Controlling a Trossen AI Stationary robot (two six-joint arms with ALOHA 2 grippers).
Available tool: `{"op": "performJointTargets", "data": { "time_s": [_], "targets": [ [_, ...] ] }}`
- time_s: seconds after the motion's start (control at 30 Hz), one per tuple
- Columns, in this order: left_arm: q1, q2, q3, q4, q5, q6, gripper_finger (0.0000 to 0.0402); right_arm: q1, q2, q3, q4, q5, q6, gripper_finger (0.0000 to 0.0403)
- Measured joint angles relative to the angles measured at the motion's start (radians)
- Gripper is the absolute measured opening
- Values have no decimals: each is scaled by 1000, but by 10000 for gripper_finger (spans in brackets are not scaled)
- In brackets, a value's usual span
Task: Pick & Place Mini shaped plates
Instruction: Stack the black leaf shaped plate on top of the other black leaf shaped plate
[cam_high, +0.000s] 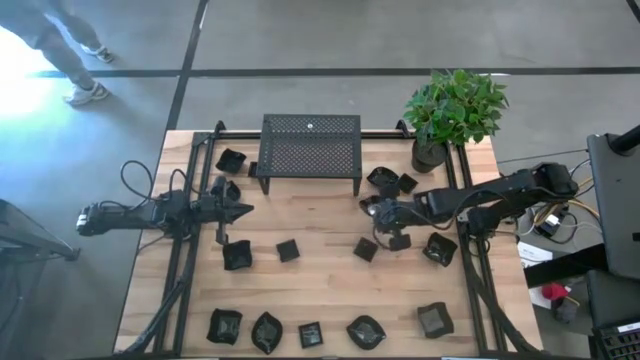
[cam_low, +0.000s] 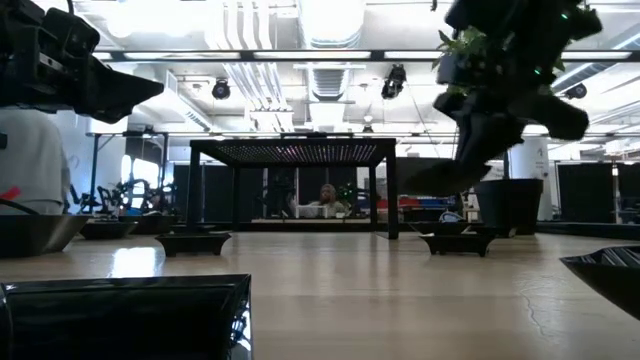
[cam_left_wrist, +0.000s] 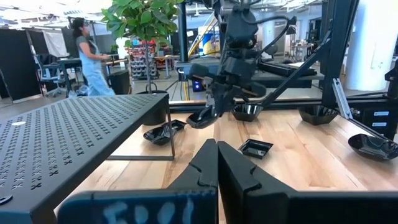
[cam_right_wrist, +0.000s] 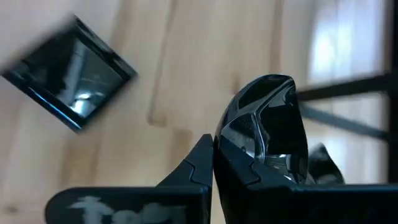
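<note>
From the high view, the right gripper (cam_high: 372, 208) is hanging just in front of the right end of the black mesh stand (cam_high: 310, 146), and I judge that it is carrying one mini plate (cam_high: 368, 205) toward it; to do this well it should be going up enough to pass the stand's edge, keeping the plate level, and opening only when the plate is resting on the mesh. The left gripper (cam_high: 243, 210) is waiting at the left side of the table (cam_high: 320, 290), fingers together and holding nothing. The other mini shaped plates (cam_high: 288, 250) are lying spread over the wood: a row near the front edge, some in the middle, some beside the stand. In the low view, the held plate is hanging tilted in the air, clearly above the table and lower than the stand's top. In the left wrist view, the left fingers are pressing together, and the right arm is showing farther off with the plate at its tip. In the right wrist view, the fingers are clamping on the rim of a glossy, rounded black plate, and a square plate (cam_right_wrist: 69, 73) is lying on the wood below.
</note>
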Motion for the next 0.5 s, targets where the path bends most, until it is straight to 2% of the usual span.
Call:
{"op": "performJointTargets", "data": {
  "time_s": [0.17,0.5],
  "targets": [
    [0,0,0,0,0,0,0,-28,-62,-64,6,75,-56,8],
    [0,0,0,0,0,0,0,-182,-111,-136,59,91,-277,8]
  ]
}}
